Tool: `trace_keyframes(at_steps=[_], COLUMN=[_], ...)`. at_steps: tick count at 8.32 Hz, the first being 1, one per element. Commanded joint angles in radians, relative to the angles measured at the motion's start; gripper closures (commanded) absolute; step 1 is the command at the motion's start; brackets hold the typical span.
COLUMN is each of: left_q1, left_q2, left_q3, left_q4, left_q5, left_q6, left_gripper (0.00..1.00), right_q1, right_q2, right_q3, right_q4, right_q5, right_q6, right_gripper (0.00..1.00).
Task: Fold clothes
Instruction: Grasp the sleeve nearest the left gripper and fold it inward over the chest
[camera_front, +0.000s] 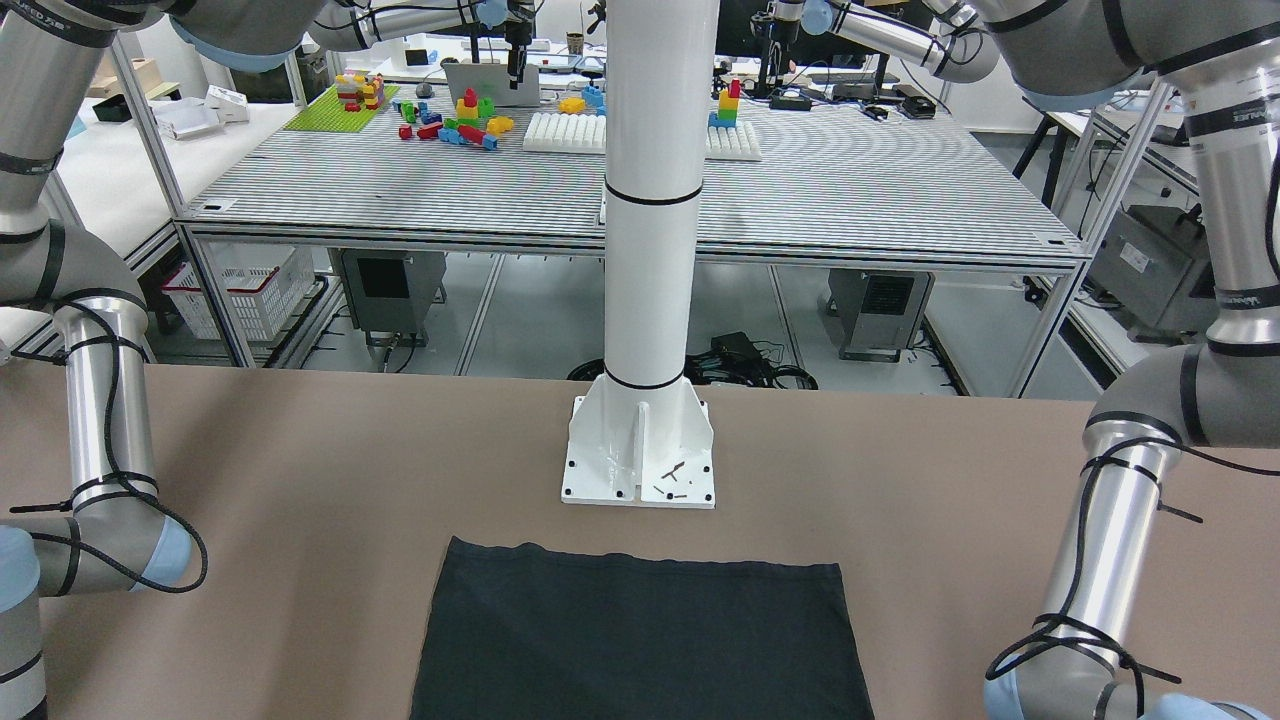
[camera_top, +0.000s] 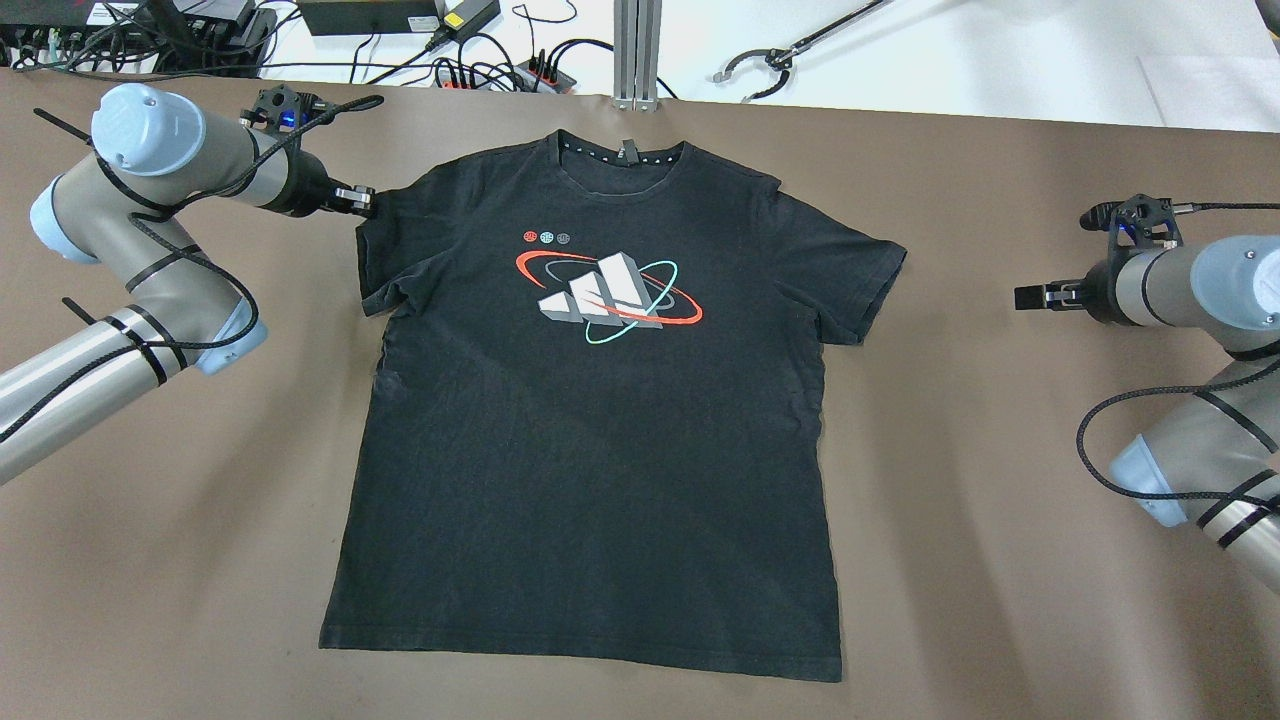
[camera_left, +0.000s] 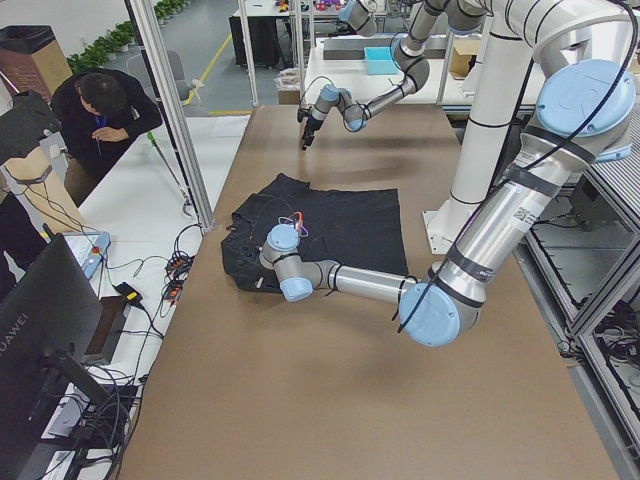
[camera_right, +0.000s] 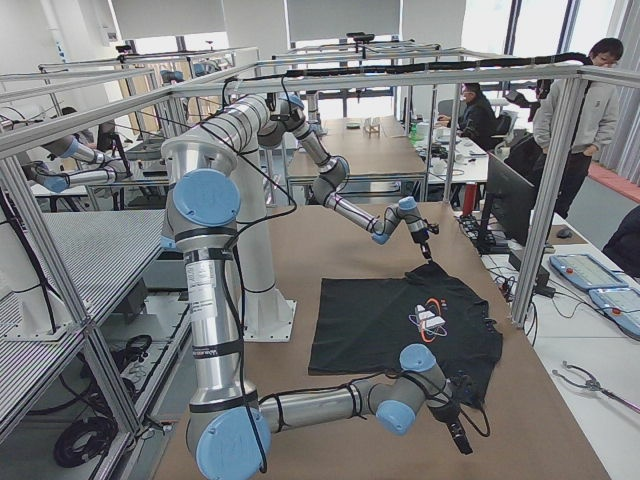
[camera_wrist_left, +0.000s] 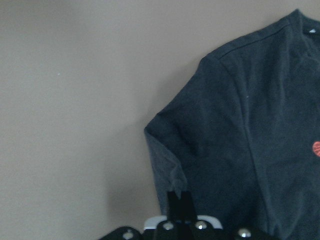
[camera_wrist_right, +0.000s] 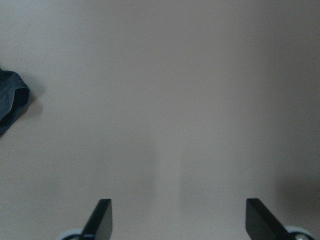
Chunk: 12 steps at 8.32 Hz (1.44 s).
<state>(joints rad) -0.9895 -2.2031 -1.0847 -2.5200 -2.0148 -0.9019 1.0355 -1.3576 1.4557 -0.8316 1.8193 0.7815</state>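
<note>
**Left claw pinching 1 sleeve of a flat black T-shirt**

A black T-shirt (camera_top: 600, 430) is lying flat, print up, mid-worktop (camera_top: 1000, 550). The left claw (camera_top: 358, 197) is pointing steeply down above the worktop, its 2 fingers seemingly pressing together on the sleeve (camera_top: 385, 260) hem. The right claw (camera_top: 1030, 297) is hovering wide open, holding nothing, well apart from the shirt. With only 1 sleeve pinched, a pull risks dragging or bunching the thin cloth, and a shallow pinch risks slipping off.

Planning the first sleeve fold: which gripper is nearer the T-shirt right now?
Left. The left gripper sits at the sleeve edge of the T-shirt; the right gripper hovers over the table, clear of the other sleeve.
</note>
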Motion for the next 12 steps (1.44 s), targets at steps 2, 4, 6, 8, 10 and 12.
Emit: trace_keyframes(at_steps=[2,4,6,8,10,12], left_q1=[0.05,0.156,0.251,0.282,0.279,0.242], left_q2=[-0.166,-0.22,-0.239,-0.241,-0.242,-0.296], left_q3=[-0.02,-0.008,-0.006,0.037,0.032,0.006], left_q4=[0.104,0.113,0.155,0.152,0.139,0.15], left_q5=[0.02,0.135,0.262,0.307,0.358,0.283], left_q6=[-0.227,-0.3,-0.313,-0.302,-0.302,-0.339], left_gripper=[1.0,1.0,1.0,0.87,0.06,0.06], right_q1=[-0.002,-0.008,-0.008,-0.009,-0.012,-0.015], right_q2=[0.0,0.0,0.0,0.0,0.0,0.012], right_q3=[0.002,0.002,0.0,0.0,-0.002,0.0], right_q4=[0.002,0.002,0.0,0.0,0.0,-0.001], right_q5=[0.001,0.002,0.0,0.0,-0.002,0.0], right_q6=[0.016,0.018,0.018,0.018,0.018,0.016], right_gripper=[0.06,0.06,0.06,0.06,0.06,0.06])
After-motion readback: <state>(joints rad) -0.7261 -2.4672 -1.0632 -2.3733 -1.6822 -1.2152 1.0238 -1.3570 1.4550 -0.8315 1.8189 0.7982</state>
